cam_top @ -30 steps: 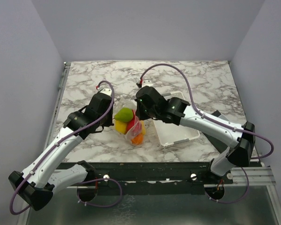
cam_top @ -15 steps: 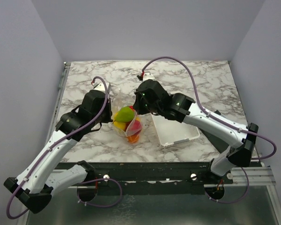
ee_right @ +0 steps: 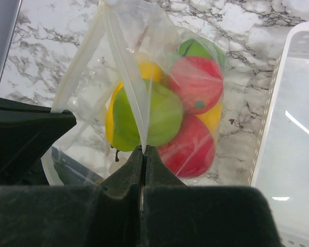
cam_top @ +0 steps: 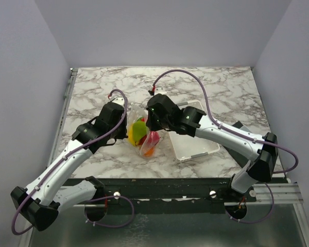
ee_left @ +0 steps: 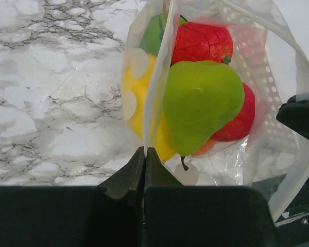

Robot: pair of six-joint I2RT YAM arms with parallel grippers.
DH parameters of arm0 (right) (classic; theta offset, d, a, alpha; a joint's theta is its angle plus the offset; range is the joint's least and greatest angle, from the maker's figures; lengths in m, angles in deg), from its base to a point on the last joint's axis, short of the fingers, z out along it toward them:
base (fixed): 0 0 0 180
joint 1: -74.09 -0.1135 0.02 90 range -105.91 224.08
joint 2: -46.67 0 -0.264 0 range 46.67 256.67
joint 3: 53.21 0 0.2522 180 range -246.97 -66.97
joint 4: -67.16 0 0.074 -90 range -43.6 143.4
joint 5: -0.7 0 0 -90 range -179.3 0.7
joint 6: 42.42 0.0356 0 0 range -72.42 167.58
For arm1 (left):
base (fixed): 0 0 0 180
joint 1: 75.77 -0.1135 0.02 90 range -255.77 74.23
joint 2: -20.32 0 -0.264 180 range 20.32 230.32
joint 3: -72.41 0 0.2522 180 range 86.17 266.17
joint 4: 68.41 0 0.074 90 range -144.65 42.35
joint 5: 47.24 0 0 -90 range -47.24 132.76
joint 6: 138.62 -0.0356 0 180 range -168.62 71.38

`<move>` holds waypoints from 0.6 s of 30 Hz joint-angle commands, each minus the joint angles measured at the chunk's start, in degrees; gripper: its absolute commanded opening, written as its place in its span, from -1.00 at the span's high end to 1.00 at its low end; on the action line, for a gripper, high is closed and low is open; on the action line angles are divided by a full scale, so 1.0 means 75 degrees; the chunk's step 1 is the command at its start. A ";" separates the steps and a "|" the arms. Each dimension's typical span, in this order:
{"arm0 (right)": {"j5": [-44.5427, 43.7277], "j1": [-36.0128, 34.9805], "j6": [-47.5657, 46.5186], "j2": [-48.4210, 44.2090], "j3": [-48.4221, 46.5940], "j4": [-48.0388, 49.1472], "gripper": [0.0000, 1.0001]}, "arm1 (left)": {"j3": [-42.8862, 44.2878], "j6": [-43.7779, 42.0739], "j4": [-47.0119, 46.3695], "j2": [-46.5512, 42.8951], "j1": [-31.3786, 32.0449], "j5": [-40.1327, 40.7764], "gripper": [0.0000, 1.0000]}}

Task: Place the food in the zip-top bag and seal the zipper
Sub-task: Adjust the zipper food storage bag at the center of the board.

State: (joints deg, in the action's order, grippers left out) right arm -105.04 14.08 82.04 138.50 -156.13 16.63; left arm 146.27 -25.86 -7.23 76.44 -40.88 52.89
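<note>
All fruit (ee_left: 201, 105) bagged, zipper (ee_left: 155, 82) not yet pressed shut

Every piece of fruit in view was found inside the clear bag (cam_top: 147, 141), which was held at the centre of the top view, above the marble table (cam_top: 92, 92) and just left of the white basket (ee_right: 274, 98); whether its bottom rested on the table could not be told. None was made out loose on the table. The left gripper (ee_left: 144, 152) was seen at the bottom centre of its own view with its jaws pressed together on the zipper strip; the right gripper (ee_right: 144, 150) was likewise found pinching that strip at the bottom centre of its view. Between the two pinch points the rim was seen to run in separate bands that spread apart, so the mouth was judged to be open. Loading was therefore taken as done; pressing the strip shut along its whole length was judged to be what was left.
</note>
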 commanded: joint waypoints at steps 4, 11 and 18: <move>0.0184 0.0009 0.0117 0.0025 -0.0088 0.0197 0.99 | 0.0248 0.0162 -0.0169 -0.0181 0.0011 -0.0331 1.00; 0.0199 0.0009 0.0421 -0.0188 -0.0184 0.0096 0.99 | 0.0560 -0.0088 -0.0376 -0.0314 0.0013 -0.0568 1.00; -0.0116 -0.0050 0.1556 -0.0961 0.0729 0.0652 0.99 | 0.1325 -0.0609 -0.0380 0.0002 0.0011 -0.0409 1.00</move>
State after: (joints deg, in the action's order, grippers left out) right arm -104.28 14.10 87.18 136.31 -154.23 17.94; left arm 151.84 -27.26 -8.17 75.74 -40.88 50.59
